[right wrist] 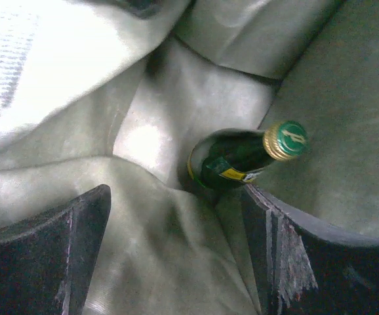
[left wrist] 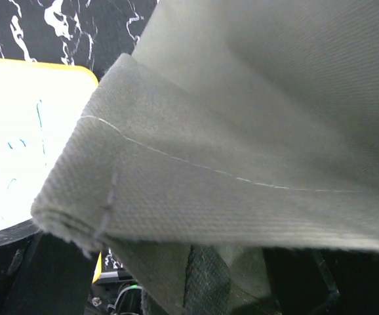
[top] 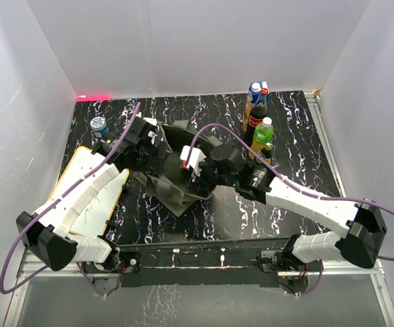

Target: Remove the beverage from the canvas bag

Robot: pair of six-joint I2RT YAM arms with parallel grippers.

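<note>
Deep inside canvas bag [right wrist: 143, 125], beverage bottle [right wrist: 232, 161].

Your white-and-black left arm [top: 81, 197] rises from its base and reaches forward to table centre. Its black left gripper [top: 157, 139] points inward; its jaws stand open. Your white-and-black right arm [top: 306, 201] stretches low and leftward, wrist pitched down, the black right gripper [right wrist: 170, 262] with its fingers [right wrist: 45, 256] spread wide.
</note>
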